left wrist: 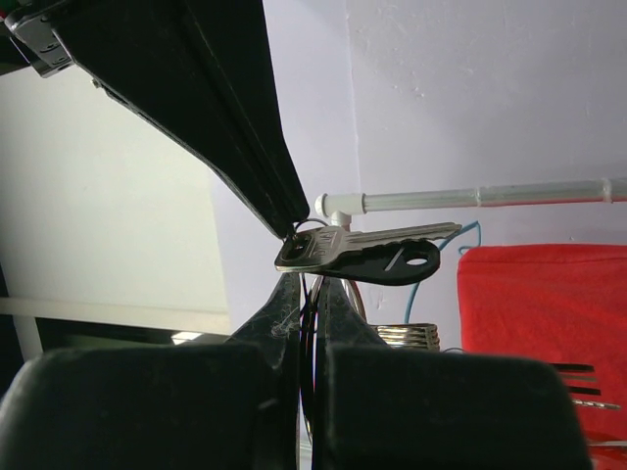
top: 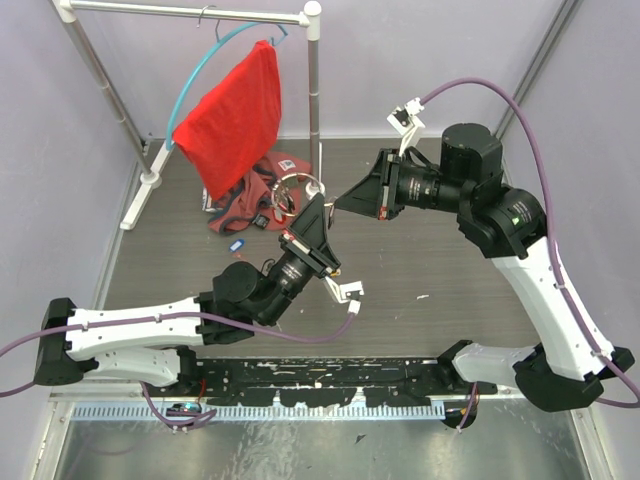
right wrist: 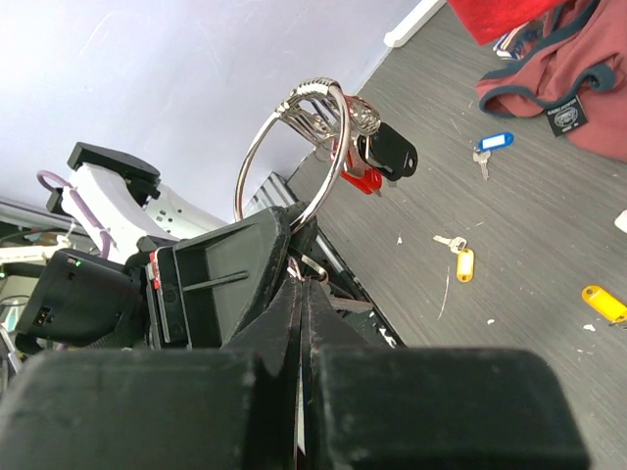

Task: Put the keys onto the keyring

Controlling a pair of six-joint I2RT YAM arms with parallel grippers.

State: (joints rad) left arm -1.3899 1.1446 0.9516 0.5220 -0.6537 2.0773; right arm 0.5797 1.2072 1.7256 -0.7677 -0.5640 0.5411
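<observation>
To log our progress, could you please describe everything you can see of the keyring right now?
The keyring is a thin, shiny silver wire ring, seemingly metal, held roughly upright in the air above the table. The left gripper is shut on its lower edge; the right gripper, also shut, meets it there, though whether it pinches ring or key is unclear. Near its top hang a black-headed key and a red-headed key.

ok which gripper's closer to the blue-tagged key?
Left. The left gripper hangs just right of the blue-tagged key, raised above it; the right gripper sits farther right, beyond the left one.
</observation>
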